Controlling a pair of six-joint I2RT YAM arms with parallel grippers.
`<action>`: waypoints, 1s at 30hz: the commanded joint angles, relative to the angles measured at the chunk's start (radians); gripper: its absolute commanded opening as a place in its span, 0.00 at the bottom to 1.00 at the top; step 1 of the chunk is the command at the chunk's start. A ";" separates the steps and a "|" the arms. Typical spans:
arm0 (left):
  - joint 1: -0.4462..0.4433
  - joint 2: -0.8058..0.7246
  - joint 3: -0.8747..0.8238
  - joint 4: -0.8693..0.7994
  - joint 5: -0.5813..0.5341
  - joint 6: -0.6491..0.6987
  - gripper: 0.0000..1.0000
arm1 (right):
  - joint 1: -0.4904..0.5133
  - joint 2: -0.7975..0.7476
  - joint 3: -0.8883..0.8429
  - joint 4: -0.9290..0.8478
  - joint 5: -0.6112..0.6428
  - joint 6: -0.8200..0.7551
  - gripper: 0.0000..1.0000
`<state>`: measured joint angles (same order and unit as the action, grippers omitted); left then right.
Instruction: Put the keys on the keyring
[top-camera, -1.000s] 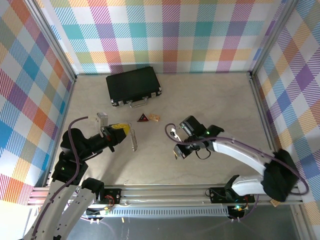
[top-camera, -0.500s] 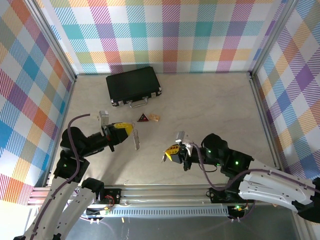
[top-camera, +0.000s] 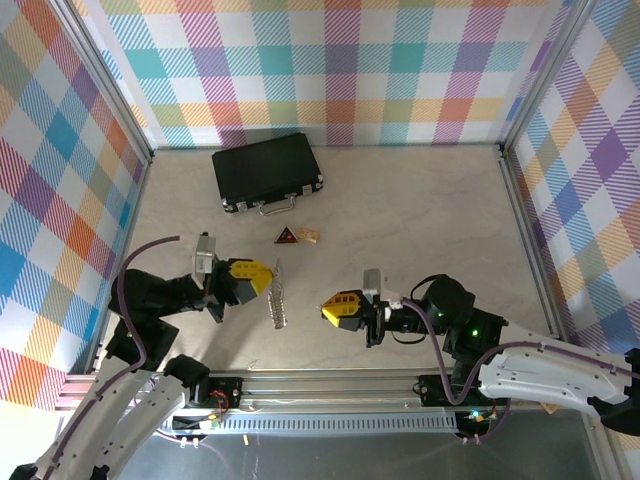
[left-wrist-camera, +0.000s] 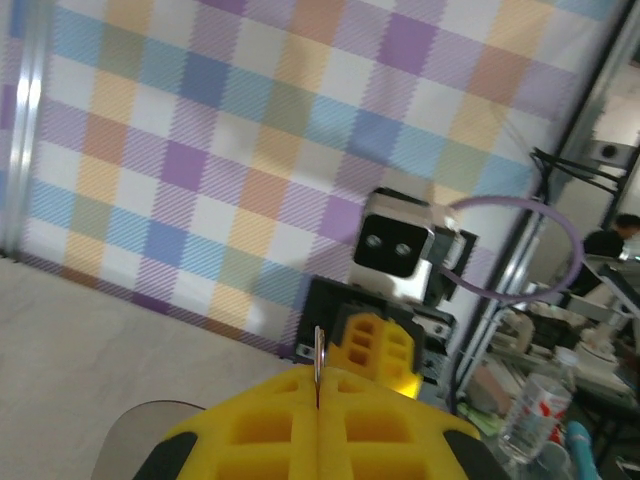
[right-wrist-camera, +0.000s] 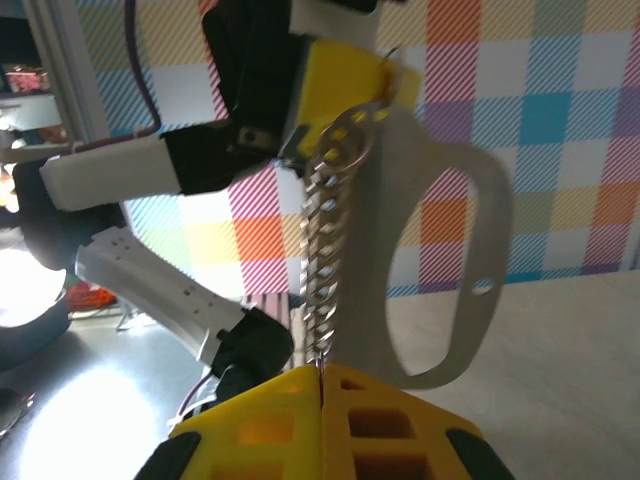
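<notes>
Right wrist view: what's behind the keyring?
The left gripper, shut on the top of the keyring, with the plaid wall beyond. The keyring's plate and link chain cover part of that gripper and wall.

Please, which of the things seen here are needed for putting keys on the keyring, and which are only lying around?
Needed: keyring, pinched in the shut left gripper; right gripper, shut, facing it.

Lying around: black case, red triangle and tan chip, all on the table beyond the grippers.
</notes>
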<state>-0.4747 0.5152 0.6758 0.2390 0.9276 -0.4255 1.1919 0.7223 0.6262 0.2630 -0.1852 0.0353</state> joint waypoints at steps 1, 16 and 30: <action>-0.057 0.029 0.019 0.040 0.020 0.073 0.00 | 0.007 -0.026 0.063 -0.052 0.096 -0.031 0.00; -0.225 0.052 0.034 -0.141 -0.122 0.221 0.00 | 0.029 -0.022 0.145 -0.225 0.240 -0.024 0.00; -0.260 0.062 0.020 -0.153 -0.157 0.240 0.00 | 0.079 0.096 0.254 -0.272 0.260 -0.011 0.00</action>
<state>-0.7227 0.5823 0.6853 0.0719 0.7818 -0.2081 1.2613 0.8040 0.8345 -0.0151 0.0578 0.0139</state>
